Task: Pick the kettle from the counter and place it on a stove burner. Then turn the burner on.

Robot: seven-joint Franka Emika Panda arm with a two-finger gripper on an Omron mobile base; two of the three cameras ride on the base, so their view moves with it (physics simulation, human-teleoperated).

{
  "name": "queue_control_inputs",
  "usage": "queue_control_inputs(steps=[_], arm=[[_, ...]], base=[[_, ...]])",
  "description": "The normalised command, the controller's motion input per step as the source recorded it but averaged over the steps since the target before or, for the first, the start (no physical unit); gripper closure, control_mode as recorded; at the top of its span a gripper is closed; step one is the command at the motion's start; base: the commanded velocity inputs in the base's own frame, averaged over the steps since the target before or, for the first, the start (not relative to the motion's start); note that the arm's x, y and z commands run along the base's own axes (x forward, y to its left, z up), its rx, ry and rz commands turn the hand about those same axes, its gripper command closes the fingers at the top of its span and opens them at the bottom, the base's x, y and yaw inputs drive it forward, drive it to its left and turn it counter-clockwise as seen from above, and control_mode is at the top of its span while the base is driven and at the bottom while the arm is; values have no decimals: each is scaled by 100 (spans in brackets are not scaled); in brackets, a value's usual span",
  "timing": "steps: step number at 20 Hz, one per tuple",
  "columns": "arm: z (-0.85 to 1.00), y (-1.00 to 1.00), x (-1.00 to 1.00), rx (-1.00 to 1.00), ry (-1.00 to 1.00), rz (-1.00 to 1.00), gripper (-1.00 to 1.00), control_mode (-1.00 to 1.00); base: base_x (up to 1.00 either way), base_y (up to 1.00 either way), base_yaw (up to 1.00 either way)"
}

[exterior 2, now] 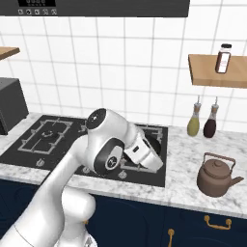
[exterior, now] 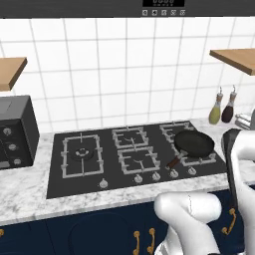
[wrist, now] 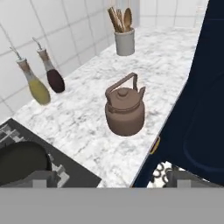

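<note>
Holding nothing, our gripper (wrist: 107, 181) hangs with jaws spread wide, well apart from the kettle (wrist: 125, 107), which stands upright on the counter (wrist: 83, 127) right of the stove, near two bottles (wrist: 43, 79).

Both base views looked forward and down over the stove (exterior: 134, 154) from behind, left and right. The hand view looked at a slant along the counter, from over the stove towards the kettle.

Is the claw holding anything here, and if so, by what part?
Nothing is held. The claw is open and clear of the kettle, which stands untouched on the counter, its wire handle free.
</note>
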Motion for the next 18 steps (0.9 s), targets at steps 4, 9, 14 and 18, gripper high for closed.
queue_control_inputs(steps=[4, 9, 14, 18], arm=[[8, -100, 30, 29, 13, -15, -100, -100], [0, -100, 13, 43, 21, -4, -100, -100], [-14, -100, 53, 41, 19, 0, -100, -100], [-48, -96, 65, 26, 17, -2, -100, -100]], base=[[0, 0, 0], [0, 0, 0], [0, 0, 0], [0, 0, 0]])
